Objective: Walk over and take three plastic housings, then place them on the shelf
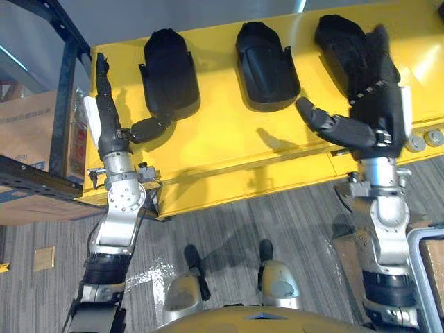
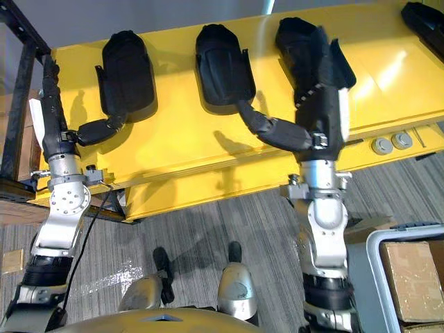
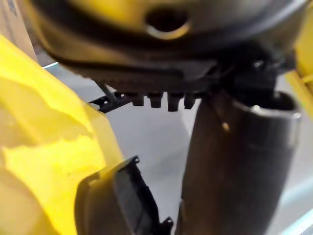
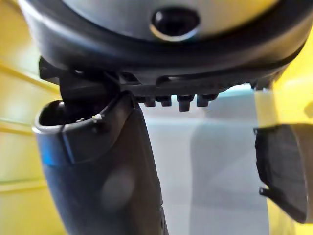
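Nearest is the grey striped floor [image 1: 277, 215]. Low right, a grey-rimmed plastic bin [image 2: 374, 239] holds a brown cardboard box [image 2: 409, 277], both cut off by the frame edge. On the left, a dark metal shelf frame [image 1: 69, 69] carries another cardboard carton [image 1: 28, 125], partly hidden behind the upright.

Next comes the yellow flat-topped table [image 1: 229, 139], with two small round grey discs [image 2: 381, 146] on its lower front ledge.

The left hand [image 1: 105, 118] is over the table's left edge. Its fingers are straight and together, and its thumb is splayed toward the near end of the left black plastic housing [image 1: 168, 69] (touching or just short, can't tell).

The right hand [image 1: 378, 111] has straight fingers laid over the right black plastic housing [image 1: 340, 41], hiding its right side; actual contact is unclear. Its thumb is spread toward the middle black plastic housing [image 1: 266, 66], apart from it.

All three housings lie in a row on the table top. A fourth black shell [image 2: 423, 17] at the far right is mostly cut off.
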